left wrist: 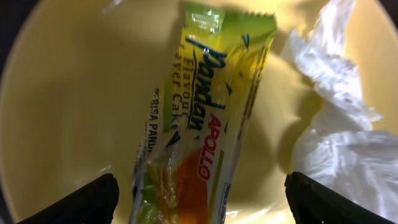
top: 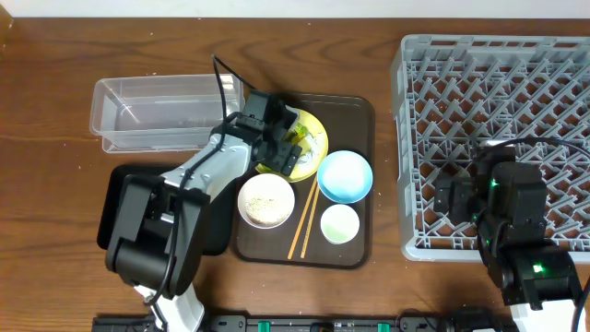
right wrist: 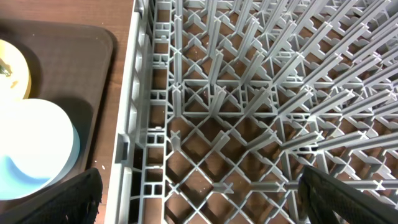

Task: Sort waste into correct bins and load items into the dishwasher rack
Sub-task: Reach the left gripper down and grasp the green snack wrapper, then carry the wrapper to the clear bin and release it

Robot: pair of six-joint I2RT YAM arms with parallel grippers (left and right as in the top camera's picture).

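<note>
Dark wooden tabletop [top: 55, 92] carries one dishwasher rack [top: 498, 65] at the right edge and one brown serving tray [top: 358, 118] in the middle. Two bins stand to the left: one clear tub [top: 166, 112] and one black tray [top: 118, 198] that is partly hidden under the left arm.

On the serving tray sit one yellow plate [top: 315, 138], two bowls, one small white cup [top: 338, 223] and one pair of chopsticks [top: 302, 221]. The light blue bowl [top: 345, 176] sits just beside the plate. The white bowl [top: 266, 200] holds a grainy white fill that looks like rice. The chopsticks lie between the white bowl and the cup.

One snack wrapper [left wrist: 199, 118] lies flat in the plate, with crumpled white scraps [left wrist: 342, 130] just to its right.

The left gripper [left wrist: 200, 200] hangs over the plate, spread wide, with a fingertip on each side of the wrapper and touching nothing.

The right gripper [right wrist: 205, 199] hovers over the rack's near left corner, also spread wide and holding nothing. Upright pegs crowd beneath it. The rack wall runs close along the serving tray's edge, with a narrow strip of table between them.
</note>
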